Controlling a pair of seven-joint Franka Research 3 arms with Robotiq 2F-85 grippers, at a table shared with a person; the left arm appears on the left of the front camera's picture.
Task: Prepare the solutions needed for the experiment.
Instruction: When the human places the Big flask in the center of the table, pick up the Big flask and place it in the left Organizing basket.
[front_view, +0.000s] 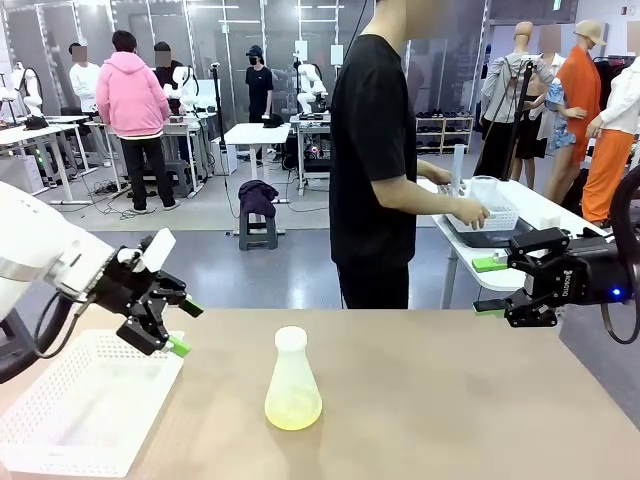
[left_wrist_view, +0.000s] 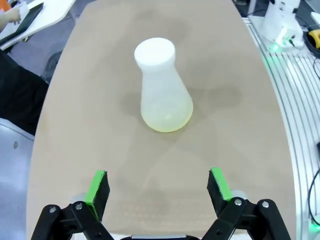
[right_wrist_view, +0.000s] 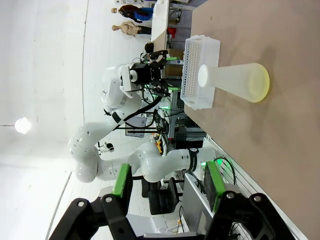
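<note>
**A:** ok so where's the flask (front_view: 292, 383) right now?

**B:** lower middle of the front view, standing upright on the tan table (front_view: 450, 400), nothing touching it. Frosted whitish cone, narrow neck, and the solutions (front_view: 293, 410) are a thin pale yellow layer at the bottom. In the left wrist view it sits in the upper middle of the frame (left_wrist_view: 161, 85), well above the fingertips.

**A:** and the grippers?

**B:** left gripper (front_view: 183, 328) is at the left of the front view, hanging over the far right corner of a white basket (front_view: 70, 410), tilted down toward the table. Jaws spread wide, nothing between them. The left wrist view shows both green pads (left_wrist_view: 98, 187) far apart with bare table in the gap.

**A:** right one?

**B:** right gripper (front_view: 489, 286) is at the right edge of the front view, raised above the table, pointing toward frame left. Jaws apart, empty. In the right wrist view its pads (right_wrist_view: 122, 181) stand apart too, and the flask (right_wrist_view: 235, 81) appears sideways in the upper right of that frame, next to the basket (right_wrist_view: 200, 70).

**A:** anyone around?

**B:** 1 person (front_view: 375, 160) in a black shirt behind the table, turned toward a side table (front_view: 530, 215) at frame right.
</note>
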